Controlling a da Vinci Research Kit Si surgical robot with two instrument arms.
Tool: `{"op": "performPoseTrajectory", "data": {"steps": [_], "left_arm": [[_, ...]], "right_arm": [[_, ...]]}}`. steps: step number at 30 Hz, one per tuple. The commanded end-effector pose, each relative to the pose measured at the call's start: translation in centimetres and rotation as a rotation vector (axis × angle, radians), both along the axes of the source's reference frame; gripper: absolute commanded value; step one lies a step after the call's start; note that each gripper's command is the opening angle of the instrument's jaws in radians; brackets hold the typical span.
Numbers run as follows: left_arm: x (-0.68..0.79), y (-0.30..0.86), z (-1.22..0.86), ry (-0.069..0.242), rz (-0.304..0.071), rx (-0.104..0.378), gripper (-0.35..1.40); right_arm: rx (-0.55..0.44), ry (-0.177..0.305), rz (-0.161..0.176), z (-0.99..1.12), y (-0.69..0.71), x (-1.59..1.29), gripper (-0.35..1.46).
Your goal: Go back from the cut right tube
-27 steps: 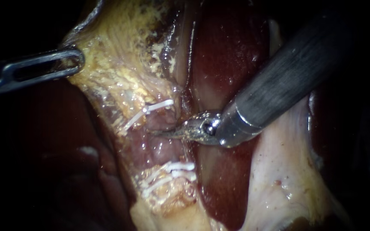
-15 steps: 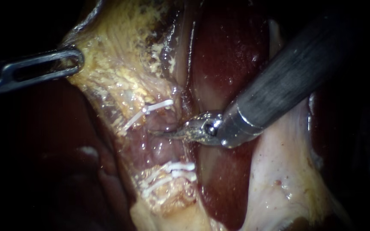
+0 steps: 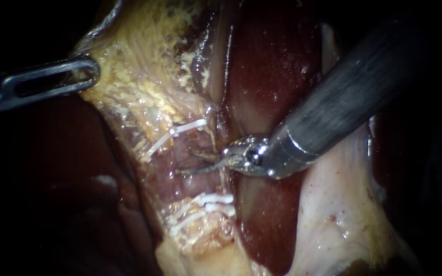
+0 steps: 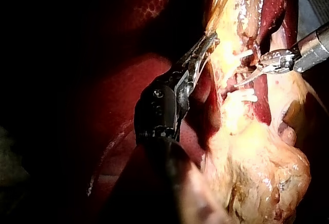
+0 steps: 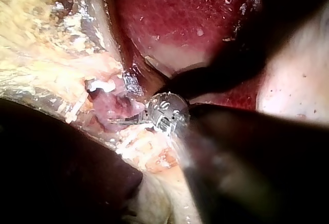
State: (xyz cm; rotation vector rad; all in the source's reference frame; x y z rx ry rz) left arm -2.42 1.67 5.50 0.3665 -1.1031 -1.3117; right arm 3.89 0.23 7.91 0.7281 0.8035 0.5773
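Endoscope view: our right instrument (image 3: 186,161) enters from 2 o'clock, its dark shaft crossing the liver (image 3: 272,66), and its two thin blades end near centre. The blades stand a little apart with a narrow wedge of gap between them, tips pointing toward 9 o'clock. They grip nothing that we can make out. The tips lie over the pinkish tube (image 3: 190,180), which runs from 12 toward 6 o'clock just left of centre. One white clip (image 3: 182,130) crosses the tube on the 12 o'clock side of the blades, and a pair of white clips (image 3: 208,200) crosses it on the 6 o'clock side. We cannot tell whether the tube is parted between them. Our left instrument (image 3: 93,71) comes in from 9 o'clock, its slotted jaws closed on the edge of the yellowish fatty tissue (image 3: 139,87) at 10 o'clock. Left wrist view: jaws pinched together on that tissue, with the right instrument's blades ahead of them, not touching. Pale tissue (image 3: 333,204) lies at 5 o'clock.
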Motion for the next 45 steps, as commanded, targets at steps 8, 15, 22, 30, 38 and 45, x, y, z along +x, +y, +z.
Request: {"op": "performPoseTrajectory", "data": {"steps": [8, 15, 22, 30, 38, 45], "left_arm": [[0.0, 0.01, 0.01, 0.0, -0.001, 0.0, -0.35], [0.0, 0.0, 0.01, 0.001, -0.001, -0.001, -0.35], [0.0, 0.0, 0.03, 0.001, -0.001, -0.001, -0.35], [-0.03, -0.01, 0.1, 0.002, -0.003, -0.005, -0.35], [-0.35, -0.11, 0.66, 0.016, 0.012, 0.013, -0.35], [-0.96, -0.21, 1.13, 0.015, 0.064, 0.053, -0.35]], "right_arm": [[-0.252, 0.181, -0.118, -0.25, -0.12, -0.28, 1.38], [-0.43, 0.197, -0.137, -0.54, 0.11, -0.65, 1.43], [-0.551, 0.193, -0.124, -0.95, 0.47, -1.17, 1.43], [-0.624, 0.185, -0.121, -1.23, 0.6, -1.44, 1.43], [-0.65, 0.202, -0.145, -1.22, 0.57, -1.44, 1.43], [-0.675, 0.209, -0.161, -1.22, 0.56, -1.44, 1.43]]}}
